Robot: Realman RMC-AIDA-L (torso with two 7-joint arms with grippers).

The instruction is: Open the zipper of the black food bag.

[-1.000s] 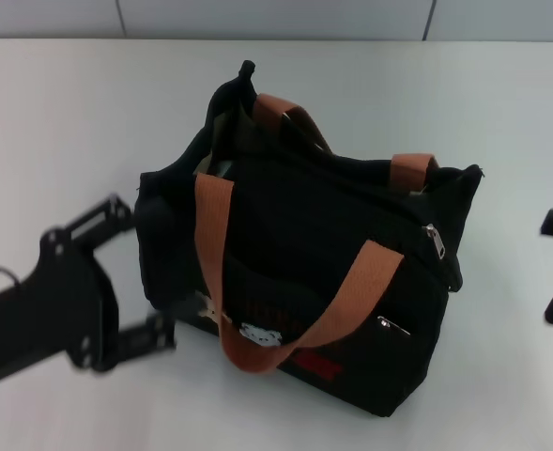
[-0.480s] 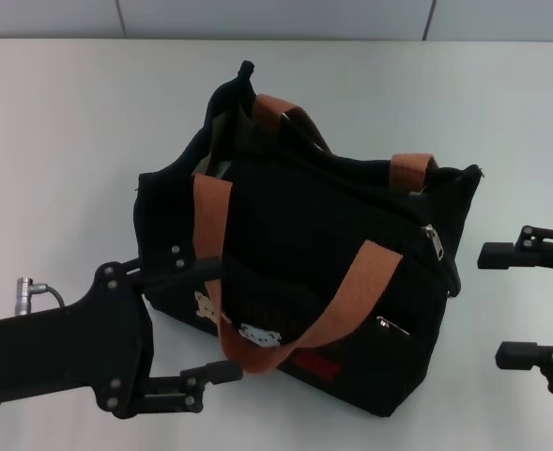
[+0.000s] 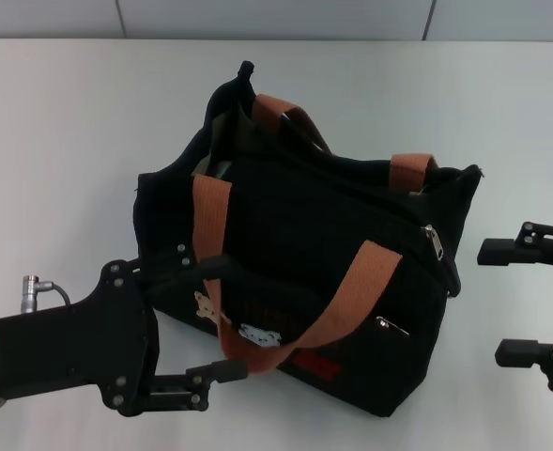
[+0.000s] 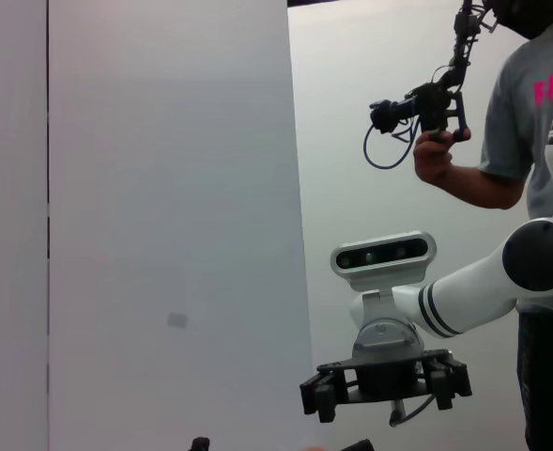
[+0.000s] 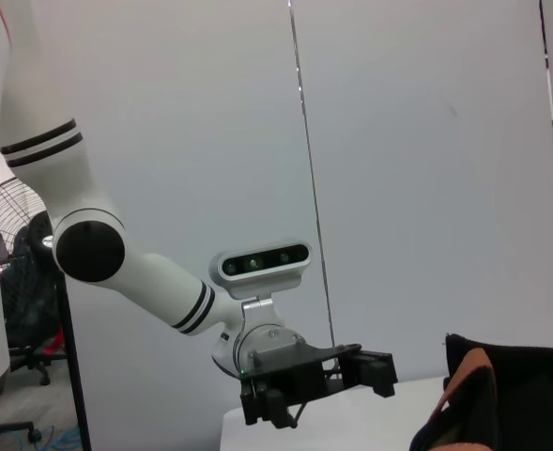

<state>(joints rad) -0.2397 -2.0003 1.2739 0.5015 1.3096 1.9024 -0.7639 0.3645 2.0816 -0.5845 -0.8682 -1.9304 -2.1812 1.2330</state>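
The black food bag [image 3: 314,235] stands upright mid-table with one orange-brown handle [image 3: 212,244] draped over the front and the other at the back. The zipper runs along the bag's top edge, and its silver pull tab [image 3: 433,241] sits at the right end. My left gripper [image 3: 215,318] is open at the bag's near left corner. One of its fingers [image 3: 196,265] lies over the front face and the other reaches below the handle loop. To the right of the bag, my right gripper [image 3: 497,303] is open and apart from it. The bag's edge [image 5: 501,395] also shows in the right wrist view.
A smaller silver pull [image 3: 393,326] sits on the short front pocket zipper. The white table [image 3: 79,141] spreads around the bag. In the left wrist view a person [image 4: 520,141] stands behind the robot, holding a hand-held device.
My left gripper has swung right to the bag's front left corner. The right gripper has come in from the right edge. Over the last half second both barely moved.
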